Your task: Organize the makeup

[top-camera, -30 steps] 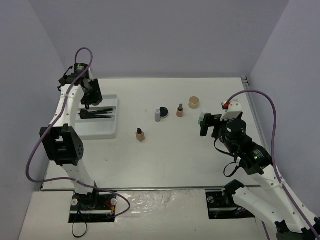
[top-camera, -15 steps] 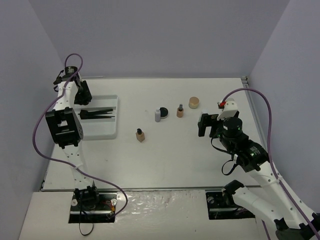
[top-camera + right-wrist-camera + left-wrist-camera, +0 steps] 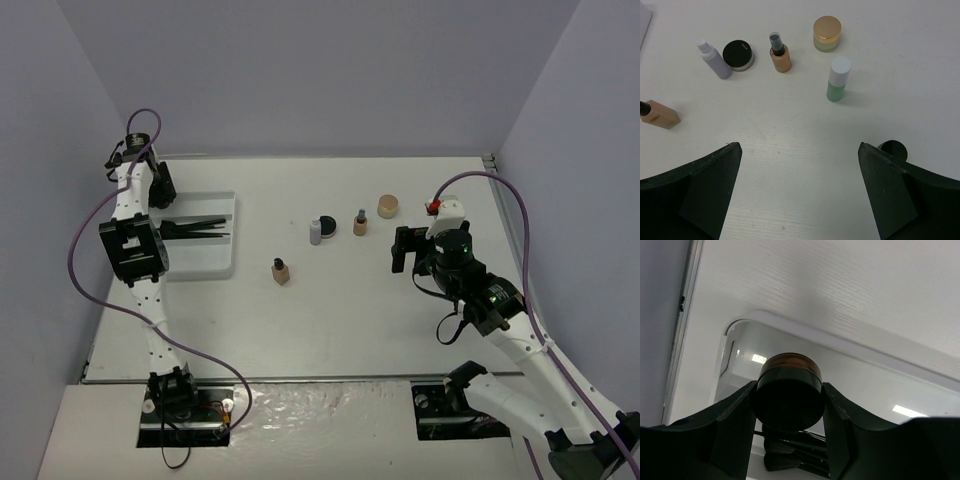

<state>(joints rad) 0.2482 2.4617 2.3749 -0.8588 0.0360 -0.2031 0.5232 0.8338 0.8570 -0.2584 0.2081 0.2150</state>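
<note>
Well, we see left gripper (image 3: 788, 401) clamping black round pot (image 3: 788, 390) over far left corner of white tray (image 3: 855, 349); right gripper (image 3: 800, 195), jaws wide, hovers near green-white bottle (image 3: 838, 79).

Black pot (image 3: 788, 399) (amber band), white tray (image 3: 850, 347), green-white bottle (image 3: 837, 80)

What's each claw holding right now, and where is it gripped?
Left claw pinches a round black pot by its sides; right claw holds nothing.
</note>
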